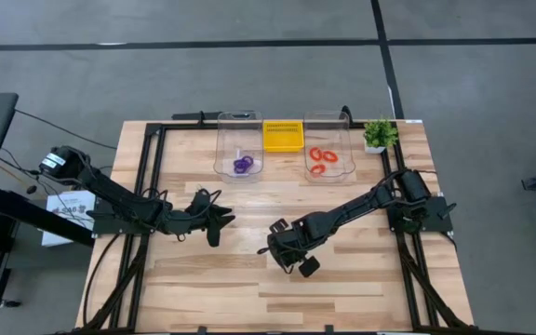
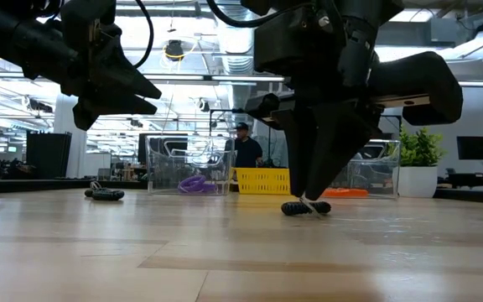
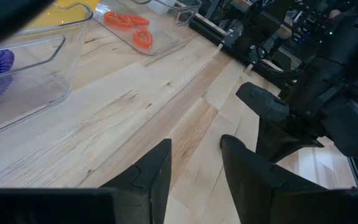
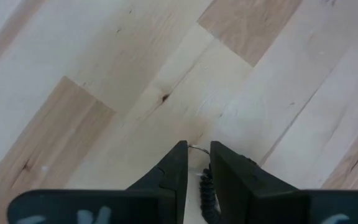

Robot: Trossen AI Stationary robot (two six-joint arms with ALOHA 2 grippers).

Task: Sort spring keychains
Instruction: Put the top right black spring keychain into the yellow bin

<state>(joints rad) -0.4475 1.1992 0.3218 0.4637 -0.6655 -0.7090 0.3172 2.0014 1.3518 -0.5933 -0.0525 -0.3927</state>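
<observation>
Wooden table (image 1: 361, 279) is carrying everything, its far edge lined with containers. Right arm is reaching in from the right side toward the table's middle; left arm is waiting off to its left, fingers (image 3: 151, 177) spread apart over bare wood, holding nothing.

Three containers are sitting well beyond the right pincer (image 2: 309, 201), toward the far edge: a clear bin (image 1: 238, 144) with purple keychains (image 1: 242, 165), a yellow basket (image 1: 283, 135) between the bins, and a second clear bin (image 1: 328, 141) with orange-red keychains (image 1: 320, 160). Judgement: colours are being kept apart, one per container, so the basket is likely meant for black ones; it looks empty.

Right pincer is pointing straight down at the wood, tips touching or nearly touching the table. A black keychain (image 4: 207, 194) is lying directly under it, its coil and wire loop showing in the narrow gap between the fingers (image 4: 173, 171). Fingers are nearly together around it; whether they are truly clamped I cannot tell. Vertical approach suits a small flat coil.

Another black keychain (image 2: 106, 195) is lying on the wood well away from this pincer, nearer the left arm, not yet sorted.
</observation>
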